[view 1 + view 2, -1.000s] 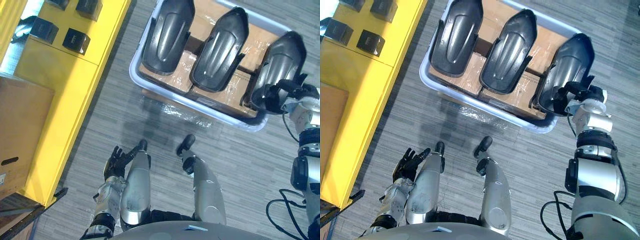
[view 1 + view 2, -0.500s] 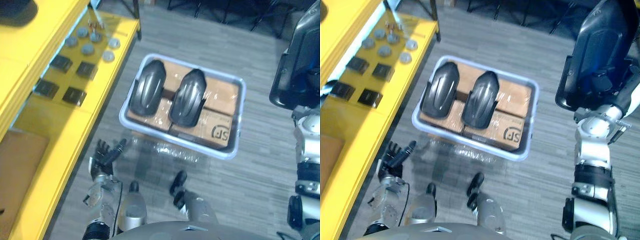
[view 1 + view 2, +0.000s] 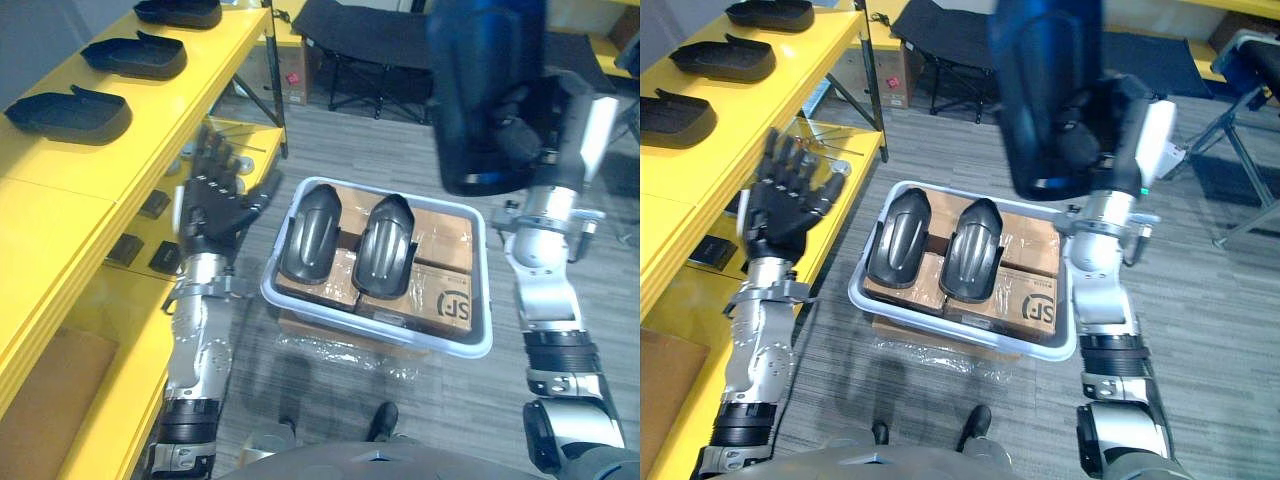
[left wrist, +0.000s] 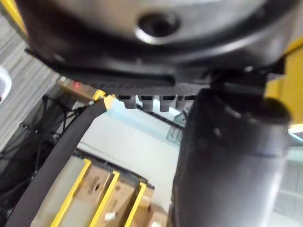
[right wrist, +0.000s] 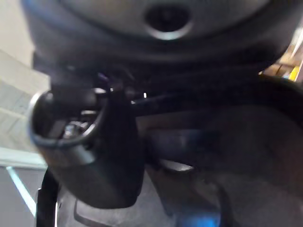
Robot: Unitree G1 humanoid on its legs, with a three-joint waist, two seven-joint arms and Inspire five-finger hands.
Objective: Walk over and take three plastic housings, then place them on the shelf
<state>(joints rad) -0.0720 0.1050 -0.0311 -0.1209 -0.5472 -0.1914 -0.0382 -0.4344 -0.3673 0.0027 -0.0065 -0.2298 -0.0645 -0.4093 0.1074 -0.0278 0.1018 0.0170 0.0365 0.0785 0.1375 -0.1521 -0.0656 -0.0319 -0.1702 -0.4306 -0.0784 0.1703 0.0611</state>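
A: Grey plank floor [image 3: 330, 150], with a yellow shelf [image 3: 60, 215] along the robot's left. A pale bin [image 3: 400, 334] sits on the floor beside it. Two dark housings [image 3: 310, 232] lie side by side on cartons [image 3: 450, 300] inside the bin.

B: And the one in hand?

A: Right hand [image 3: 512, 138] is clamped on a third housing [image 3: 485, 90], held upright, high above the bin. Left hand [image 3: 210, 200] is raised near the shelf edge, fingers spread, holding nothing.

B: Step?

A: Carry, I'd say: one picked, not yet placed. On the top shelf three more housings [image 3: 70, 112] sit in a row.

B: Next move?

A: Likely turn left, bring the shell over the top shelf, tip it flat and set it on bare yellow clear of the row. It's a big smooth shell in a one-hand hold, so it could slip on the turn.

B: Do the views differ?

A: Eye views give the bin, the shelf and both arms. The right wrist view gives the grip up close, thumb [image 5: 109, 161] hard by the dark shell. The left wrist view looks past its hand to far yellow racks [image 4: 107, 191].
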